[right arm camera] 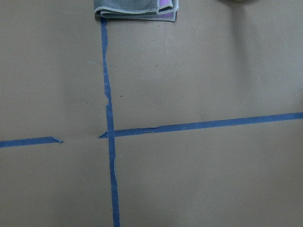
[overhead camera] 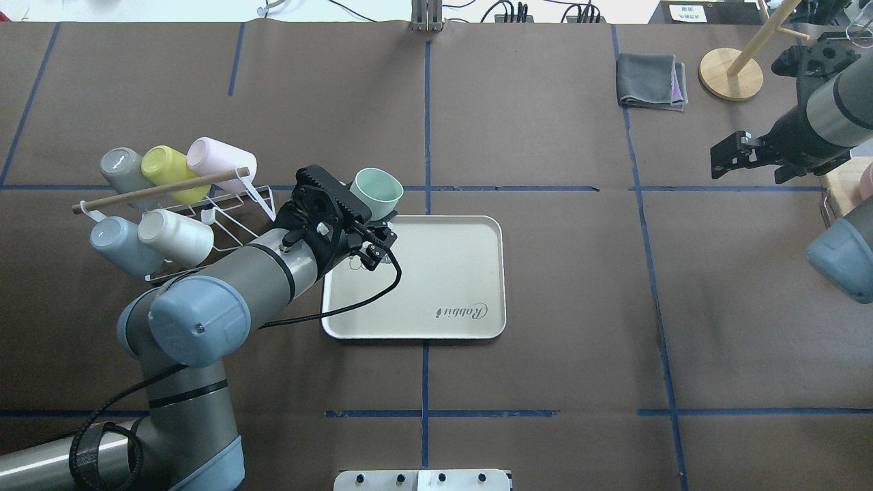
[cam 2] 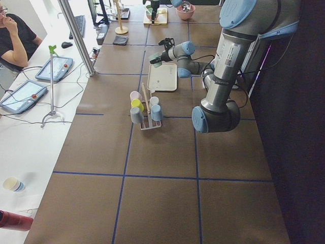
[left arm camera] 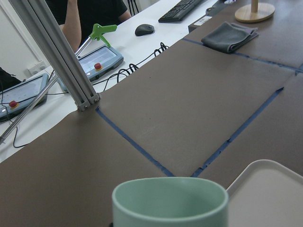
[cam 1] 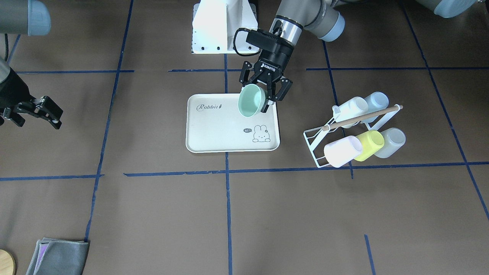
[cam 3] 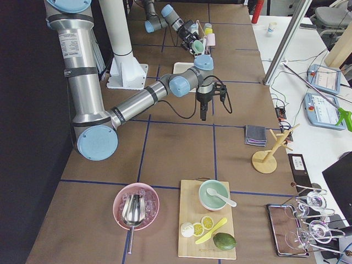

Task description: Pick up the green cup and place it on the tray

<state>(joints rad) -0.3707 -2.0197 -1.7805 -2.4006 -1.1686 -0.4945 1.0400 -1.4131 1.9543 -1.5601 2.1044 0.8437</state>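
The left gripper [cam 1: 260,96], clamped on the tilted green cup [cam 1: 250,101], hangs over the tray [cam 1: 225,130], upper right corner in the front view; next probably lowering, then releasing.

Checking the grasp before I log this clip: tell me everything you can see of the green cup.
The green cup is a small, plain tumbler with no handle, pale mint outside and inside. It looks like plastic and is empty. The left gripper is shut on its side and holds it in the air, tilted, with the mouth facing up and away from the robot. It hangs by the left edge of the tray, clear of the tray. Only the gripper touches it.
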